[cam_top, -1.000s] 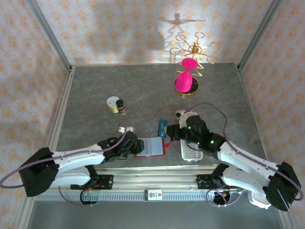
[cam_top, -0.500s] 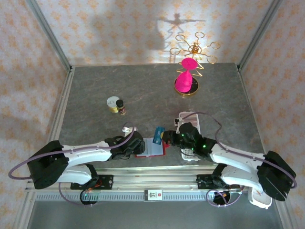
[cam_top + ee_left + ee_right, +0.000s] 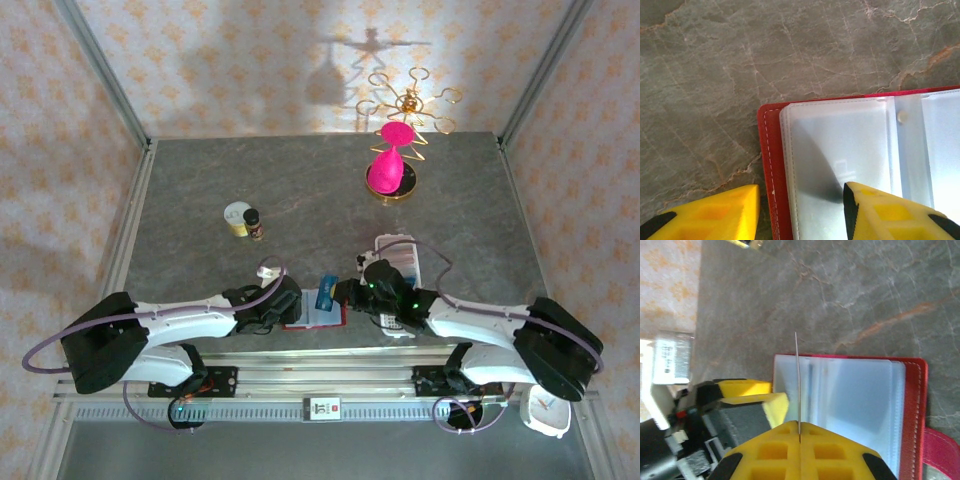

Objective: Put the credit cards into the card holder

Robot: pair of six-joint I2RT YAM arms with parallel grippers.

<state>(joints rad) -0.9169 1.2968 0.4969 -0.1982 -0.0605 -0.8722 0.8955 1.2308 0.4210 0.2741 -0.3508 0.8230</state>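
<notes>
The red card holder (image 3: 318, 318) lies open on the table near the front edge, its clear sleeves (image 3: 840, 145) facing up. My left gripper (image 3: 287, 305) is open and straddles the holder's left edge (image 3: 771, 165). One of its fingers (image 3: 890, 212) rests over the sleeve and the other stands over bare table. My right gripper (image 3: 800, 432) is shut on a blue credit card (image 3: 326, 292). In the right wrist view that card (image 3: 797, 375) stands edge-on above the left part of the sleeves (image 3: 855, 395).
A long white slotted tray (image 3: 402, 250) lies partly under the right arm. At the back right stands a gold wire stand with a pink object (image 3: 392, 165). Left of centre are a pale-lidded jar (image 3: 237, 216) and a dark bottle (image 3: 254, 224).
My right gripper has carried the blue card leftward and nearer, from beside the tray to over the open holder. The left gripper has narrowed a little at the holder's left edge.
</notes>
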